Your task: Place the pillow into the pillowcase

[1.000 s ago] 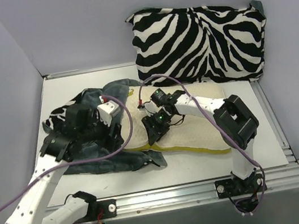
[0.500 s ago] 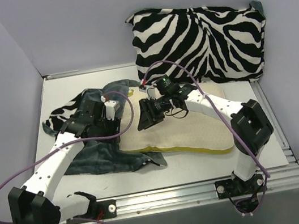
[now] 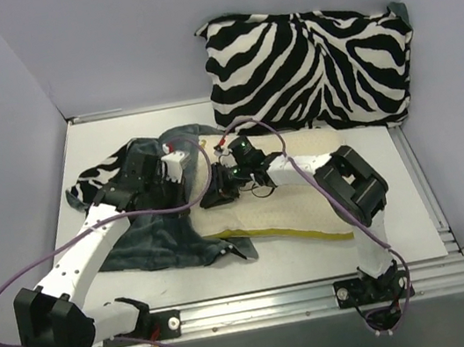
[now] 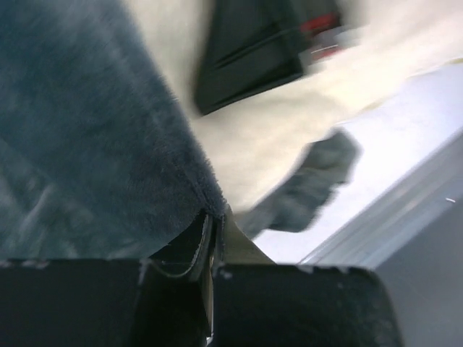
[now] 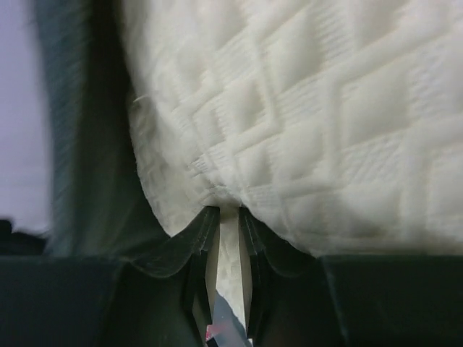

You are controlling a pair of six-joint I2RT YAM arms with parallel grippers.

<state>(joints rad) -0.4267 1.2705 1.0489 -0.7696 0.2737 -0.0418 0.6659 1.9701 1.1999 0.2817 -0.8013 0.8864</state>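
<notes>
Pinching both fabrics at once, the arms are looking set up for the insert, but the stuffing itself is barely starting. Left hand [image 4: 215, 225] is clamping shut on the plush teal edge of the pillowcase [image 3: 150, 241], w/ cream quilting showing just past that edge in the left wrist view. The case is lying crumpled twd the left side of the tabletop [image 3: 317, 257], zebra face peeking out at its far-left end. Right hand [image 5: 228, 217] is squeezing narrow on a fold of quilted cream fabric at the left end of the pillow [image 3: 308, 201]. The pillow is lying flat across the middle-right of the tabletop, its left end meeting the case and nearly all of it sitting outside, approx. the whole length. Whether that end is already inside the opening, can't tell. Remaining, as I'm judging it: spreading the mouth, feeding the pillow leftward, then pulling the case over the rest. Zebra cushion [image 3: 312, 66] is leaning at the far-right corner, not involved.
</notes>
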